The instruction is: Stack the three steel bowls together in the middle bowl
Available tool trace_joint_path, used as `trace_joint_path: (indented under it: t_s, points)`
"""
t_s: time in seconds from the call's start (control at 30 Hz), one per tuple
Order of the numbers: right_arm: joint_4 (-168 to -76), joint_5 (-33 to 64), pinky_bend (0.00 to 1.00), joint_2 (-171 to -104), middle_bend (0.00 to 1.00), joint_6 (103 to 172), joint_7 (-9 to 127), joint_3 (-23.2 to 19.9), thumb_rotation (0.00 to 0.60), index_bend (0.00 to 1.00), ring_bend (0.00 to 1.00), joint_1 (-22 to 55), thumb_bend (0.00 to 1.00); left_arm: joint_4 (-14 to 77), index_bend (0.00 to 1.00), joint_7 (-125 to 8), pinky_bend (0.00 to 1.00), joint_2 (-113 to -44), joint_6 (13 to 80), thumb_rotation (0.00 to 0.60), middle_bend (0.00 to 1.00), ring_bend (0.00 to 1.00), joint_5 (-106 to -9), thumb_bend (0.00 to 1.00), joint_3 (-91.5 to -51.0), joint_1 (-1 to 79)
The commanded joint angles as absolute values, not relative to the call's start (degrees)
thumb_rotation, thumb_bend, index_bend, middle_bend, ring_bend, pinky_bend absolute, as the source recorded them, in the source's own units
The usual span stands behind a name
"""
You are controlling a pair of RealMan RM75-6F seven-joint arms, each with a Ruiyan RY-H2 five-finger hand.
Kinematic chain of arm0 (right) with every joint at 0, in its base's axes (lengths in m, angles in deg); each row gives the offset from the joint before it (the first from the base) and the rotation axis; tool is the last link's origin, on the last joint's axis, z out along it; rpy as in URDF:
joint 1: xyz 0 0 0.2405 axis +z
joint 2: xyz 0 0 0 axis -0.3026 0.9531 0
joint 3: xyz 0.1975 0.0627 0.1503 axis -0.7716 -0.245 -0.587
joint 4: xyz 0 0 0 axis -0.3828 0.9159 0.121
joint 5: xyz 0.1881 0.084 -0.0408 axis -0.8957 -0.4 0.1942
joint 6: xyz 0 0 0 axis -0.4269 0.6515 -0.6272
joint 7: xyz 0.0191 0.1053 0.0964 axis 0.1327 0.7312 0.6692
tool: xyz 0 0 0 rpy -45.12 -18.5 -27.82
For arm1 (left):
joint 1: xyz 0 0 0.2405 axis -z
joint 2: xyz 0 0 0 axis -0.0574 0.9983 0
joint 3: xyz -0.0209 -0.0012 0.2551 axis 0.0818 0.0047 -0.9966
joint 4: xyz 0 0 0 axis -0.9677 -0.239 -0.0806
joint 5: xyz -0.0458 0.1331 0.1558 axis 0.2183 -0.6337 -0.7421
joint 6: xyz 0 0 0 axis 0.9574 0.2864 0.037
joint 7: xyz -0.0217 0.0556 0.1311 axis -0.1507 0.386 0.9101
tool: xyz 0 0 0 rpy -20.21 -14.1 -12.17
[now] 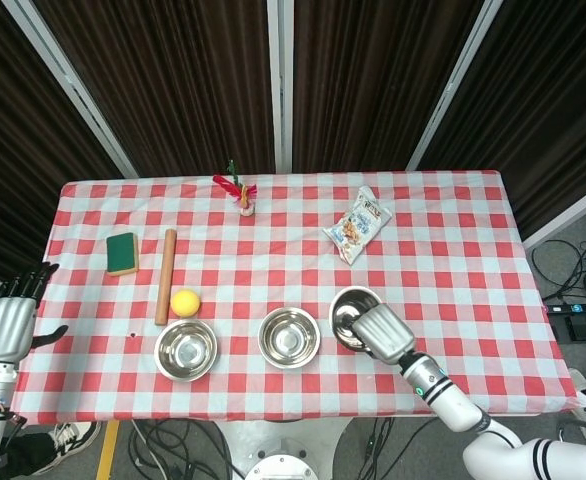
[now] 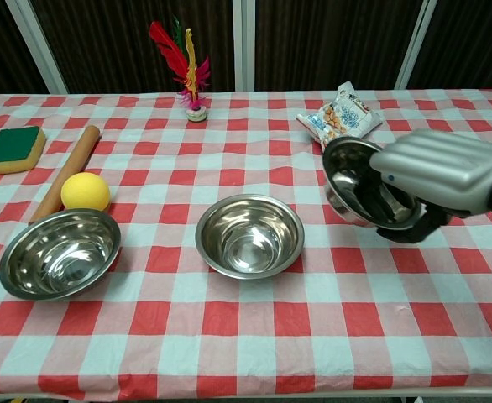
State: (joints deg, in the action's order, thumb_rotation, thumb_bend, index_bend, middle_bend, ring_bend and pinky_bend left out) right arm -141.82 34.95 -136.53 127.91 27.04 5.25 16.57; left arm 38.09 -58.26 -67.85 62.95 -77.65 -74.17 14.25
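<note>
My right hand [image 2: 435,176] [image 1: 380,333] grips a steel bowl [image 2: 357,183] [image 1: 349,315] by its right rim and holds it tilted above the cloth, to the right of the middle bowl [image 2: 249,236] [image 1: 289,337]. The left steel bowl [image 2: 60,253] [image 1: 186,350] sits near the table's front left. My left hand [image 1: 5,322] hangs off the table's left edge, fingers spread and holding nothing; the chest view does not show it.
A yellow ball [image 2: 85,191] and a wooden rolling pin [image 2: 68,171] lie just behind the left bowl. A green sponge [image 2: 12,149] is at far left. A feather shuttlecock [image 2: 189,67] and a snack bag [image 2: 340,120] stand at the back.
</note>
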Motion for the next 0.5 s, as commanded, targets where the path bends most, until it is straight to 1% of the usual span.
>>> trace_joint_path:
  t_s: [0.03, 0.2, 0.47, 0.5]
  points:
    - [-144.85, 34.30, 0.69, -137.69, 0.60, 126.36, 24.64, 3.26, 0.600, 0.69, 0.62, 19.22, 0.39, 38.19, 0.17, -58.20, 0.20, -67.91, 63.04, 0.600, 0.22, 0.14, -77.62, 0.04, -74.10, 14.24]
    - [-146.20, 31.15, 0.69, -141.17, 0.60, 123.88, 22.11, 2.87, 0.600, 0.69, 0.62, 21.52, 0.39, 38.09, 0.17, -58.49, 0.20, -67.81, 63.11, 0.600, 0.22, 0.14, -77.35, 0.04, -74.13, 13.98]
    - [-143.35, 26.77, 0.69, -145.73, 0.60, 122.37, 18.76, 3.72, 0.600, 0.69, 0.62, 23.53, 0.39, 37.09, 0.17, -60.21, 0.20, -67.66, 62.52, 0.600, 0.22, 0.14, -76.52, 0.04, -74.11, 13.60]
    - [-143.03, 26.55, 0.68, -146.07, 0.60, 122.23, 18.51, 3.76, 0.600, 0.69, 0.62, 23.82, 0.38, 36.95, 0.17, -60.30, 0.20, -67.66, 62.49, 0.600, 0.22, 0.14, -76.48, 0.04, -74.11, 13.58]
